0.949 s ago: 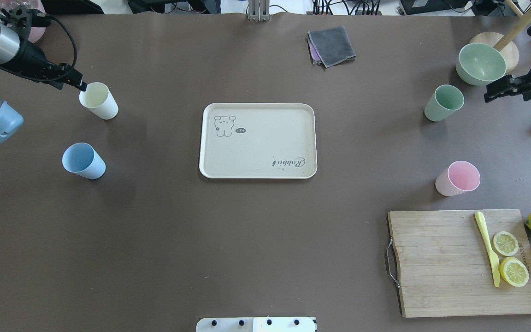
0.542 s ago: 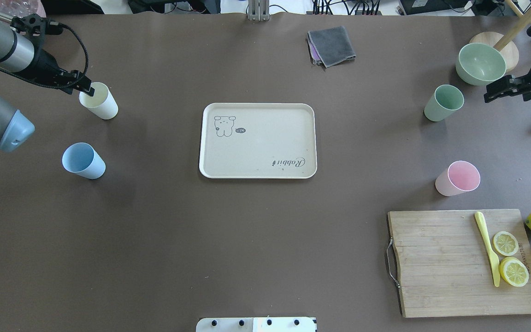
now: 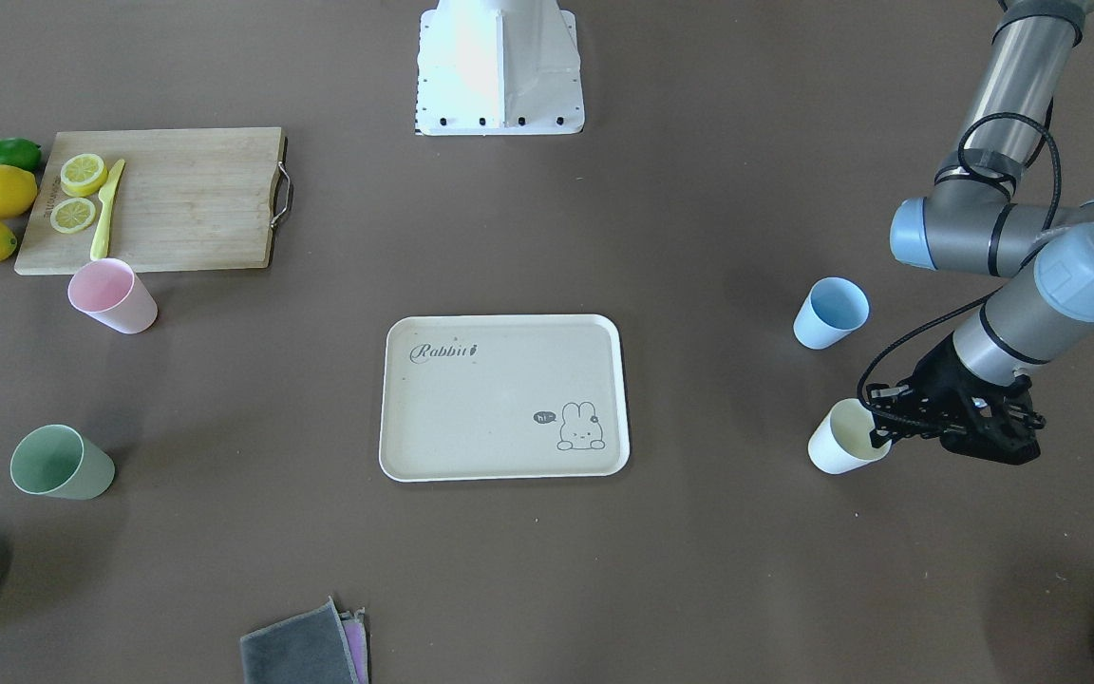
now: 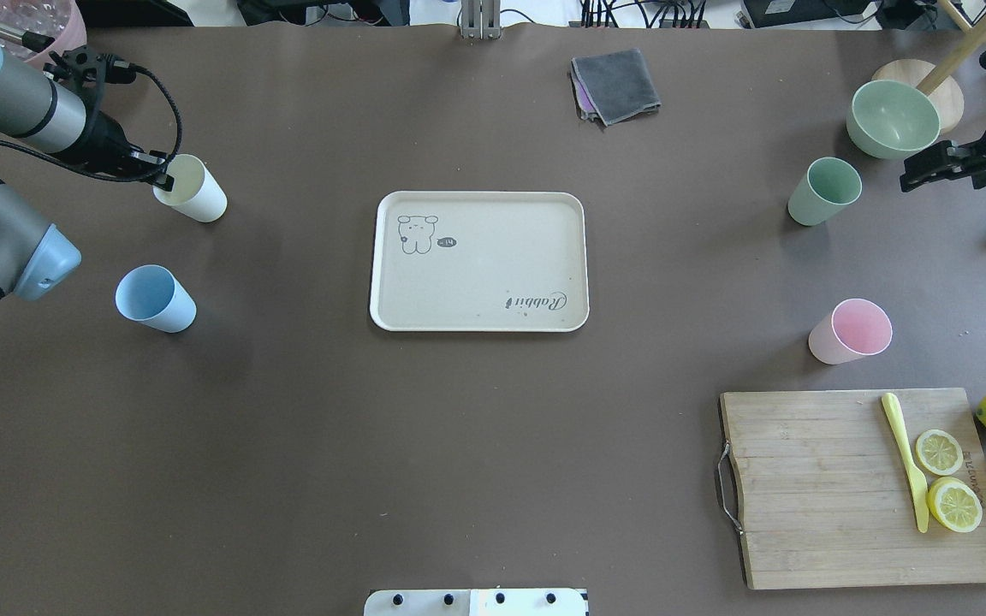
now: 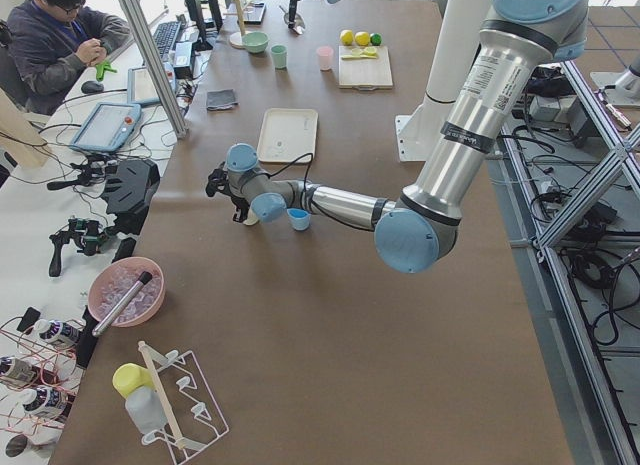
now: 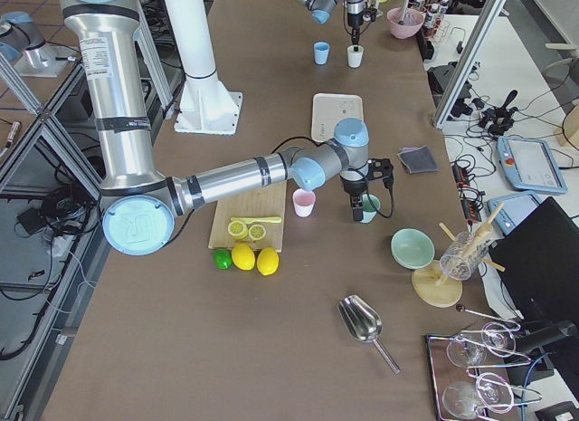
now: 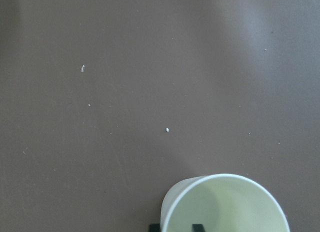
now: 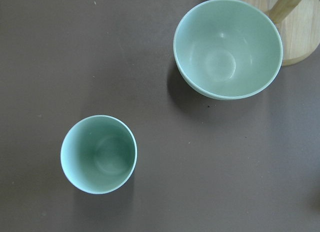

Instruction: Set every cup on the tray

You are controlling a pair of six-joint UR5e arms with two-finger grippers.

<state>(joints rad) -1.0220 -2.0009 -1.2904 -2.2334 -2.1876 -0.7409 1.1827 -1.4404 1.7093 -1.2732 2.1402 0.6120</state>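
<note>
No cup is delivered yet. Nearest the robot, the pink cup (image 4: 851,331) and the light blue cup (image 4: 155,298) stand loose on the table. The tray (image 4: 493,274) holds none. Farther out, the open, empty right hand (image 4: 917,171) is beside the green cup (image 4: 824,191). The left hand (image 4: 169,178) pinches the cream cup (image 4: 195,192) at its rim. All four remain.

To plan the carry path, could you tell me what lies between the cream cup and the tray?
Only bare brown tabletop separates the cream cup from the tray, as the overhead view shows.
</note>
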